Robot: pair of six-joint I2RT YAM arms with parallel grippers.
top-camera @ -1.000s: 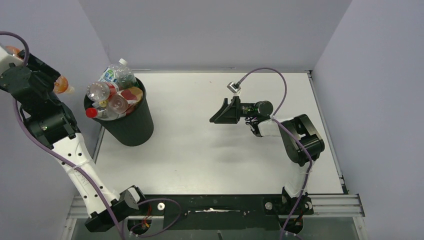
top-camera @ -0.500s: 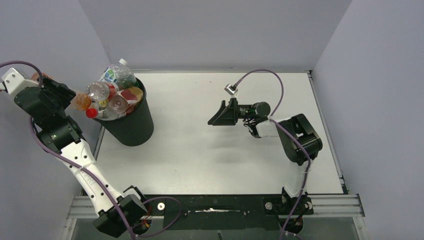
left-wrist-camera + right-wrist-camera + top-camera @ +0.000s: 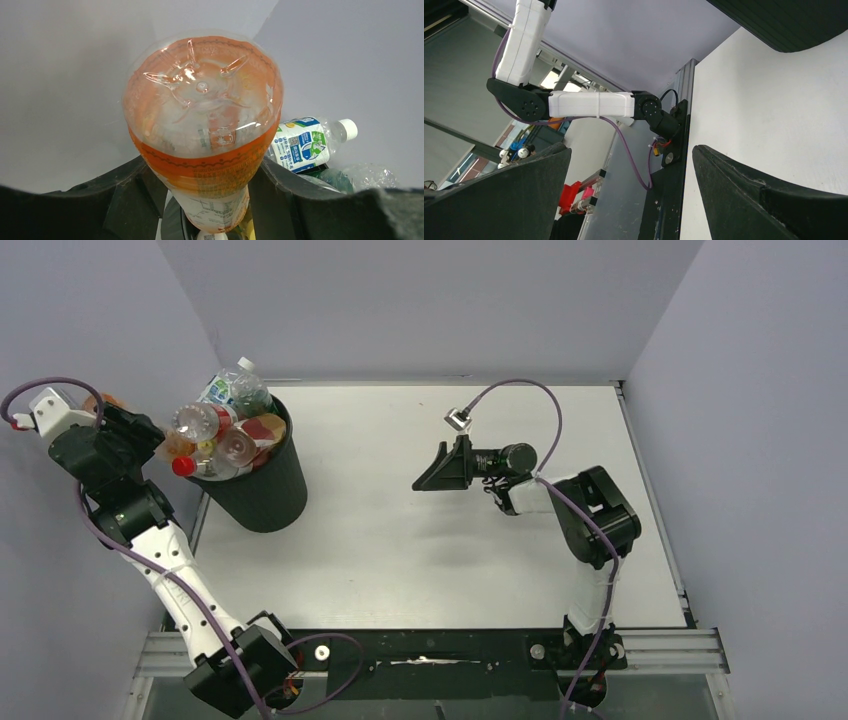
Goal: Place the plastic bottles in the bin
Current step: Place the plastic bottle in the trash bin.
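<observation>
The black bin (image 3: pixel 262 492) stands at the table's left edge, heaped with several plastic bottles (image 3: pixel 225 425). My left gripper (image 3: pixel 158 445) is shut on an orange bottle (image 3: pixel 172 447) at the bin's left rim. In the left wrist view the orange bottle (image 3: pixel 205 130) sits base-up between my fingers (image 3: pixel 125 200), above the pile, with a blue-and-green labelled bottle (image 3: pixel 305 144) beside it. My right gripper (image 3: pixel 428 480) is open and empty over the table's middle, pointing left. The bin's base (image 3: pixel 794 20) shows at the top of the right wrist view.
Grey walls enclose the table on the left, back and right. The black base rail (image 3: pixel 430 652) runs along the near edge. The left arm's white links (image 3: pixel 589 104) show in the right wrist view beyond the table edge.
My left arm has swung the orange bottle down and right, from beside the left wall to the bin's rim. My right gripper has shifted slightly left.
</observation>
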